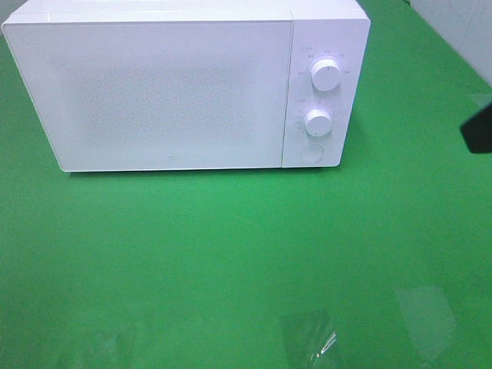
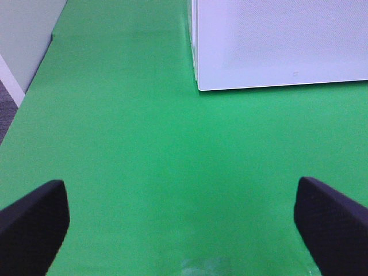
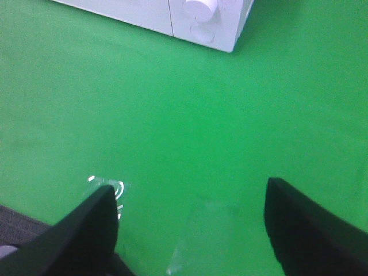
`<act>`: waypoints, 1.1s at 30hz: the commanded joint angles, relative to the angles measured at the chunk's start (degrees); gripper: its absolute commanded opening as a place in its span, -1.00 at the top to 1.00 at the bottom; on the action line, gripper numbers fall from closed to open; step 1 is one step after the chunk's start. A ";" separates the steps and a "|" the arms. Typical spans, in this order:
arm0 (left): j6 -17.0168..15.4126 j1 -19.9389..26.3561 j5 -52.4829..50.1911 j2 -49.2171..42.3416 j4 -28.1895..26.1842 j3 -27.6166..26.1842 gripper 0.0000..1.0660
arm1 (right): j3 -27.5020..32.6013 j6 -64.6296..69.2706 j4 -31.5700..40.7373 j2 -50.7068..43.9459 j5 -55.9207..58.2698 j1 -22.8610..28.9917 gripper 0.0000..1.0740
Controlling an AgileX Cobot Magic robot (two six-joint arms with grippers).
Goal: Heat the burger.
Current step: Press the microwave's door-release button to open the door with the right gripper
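The left gripper (image 2: 183,221) and right gripper (image 3: 198,221) hover over the green table (image 1: 231,254), jaws spread wide and empty, the left one still, the right one moving. At 12 o'clock of both, the microwave (image 1: 327,31) stands shut; the burger is not visible, possibly inside.

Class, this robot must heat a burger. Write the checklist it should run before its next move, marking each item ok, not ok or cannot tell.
1. Burger in sight: not ok, no view shows one.
2. Burger already inside the microwave: cannot tell, nothing shows through its front.
3. Door open for loading: not ok, it is shut.
4. Left jaws wide apart, nothing between: ok.
5. Right jaws apart, nothing between: ok.
6. Upper dial setting: cannot tell, the markings are too small.
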 commanded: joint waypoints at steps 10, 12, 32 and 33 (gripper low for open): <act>-0.06 -0.06 -0.80 -1.38 0.06 0.17 -0.88 | 0.34 0.00 -2.86 -16.56 13.87 -0.06 -0.31; -0.06 -0.06 -0.80 -1.38 0.06 0.17 -0.88 | 1.83 0.00 -3.67 -20.86 14.50 -0.11 -0.31; -0.06 -0.06 -0.80 -1.38 0.06 0.17 -0.88 | 16.16 0.00 -2.75 -49.27 10.03 -21.20 -0.31; -0.06 -0.06 -0.80 -1.38 0.06 0.17 -0.88 | 17.76 0.00 -2.86 -50.19 9.68 -21.43 -0.31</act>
